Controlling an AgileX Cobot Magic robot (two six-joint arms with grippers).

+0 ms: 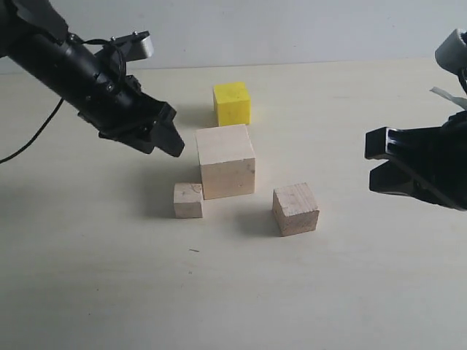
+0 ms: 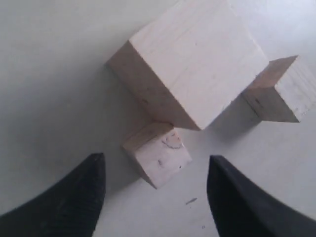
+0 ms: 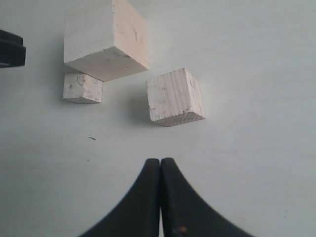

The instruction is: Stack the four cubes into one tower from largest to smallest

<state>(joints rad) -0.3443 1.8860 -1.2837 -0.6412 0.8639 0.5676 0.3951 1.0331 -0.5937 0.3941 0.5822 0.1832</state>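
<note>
Cubes on the bench [image 1: 109, 277]: four in all, being one large pale wooden cube [image 1: 226, 160], one yellow cube [image 1: 232, 103], one brownish wooden cube [image 1: 295, 208] and one smallest pale wooden cube [image 1: 188, 200]. By material: three wooden, one yellow; the smallest lies just ahead of the left fingers [image 2: 79, 197], the brownish one nearest the right fingers [image 3: 143, 197]. Arms: two, each with one pair of fingers; bench: one.

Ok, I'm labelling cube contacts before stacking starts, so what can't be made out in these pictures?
Yellow cube: outside both wrist views, seen only in the exterior view.
Brownish cube: left wrist view, partly behind the large cube.
Smallest cube: large cube overlaps it in both wrist views, so contact is unclear.
Right gripper: exterior view, cut off by the frame edge.
</note>
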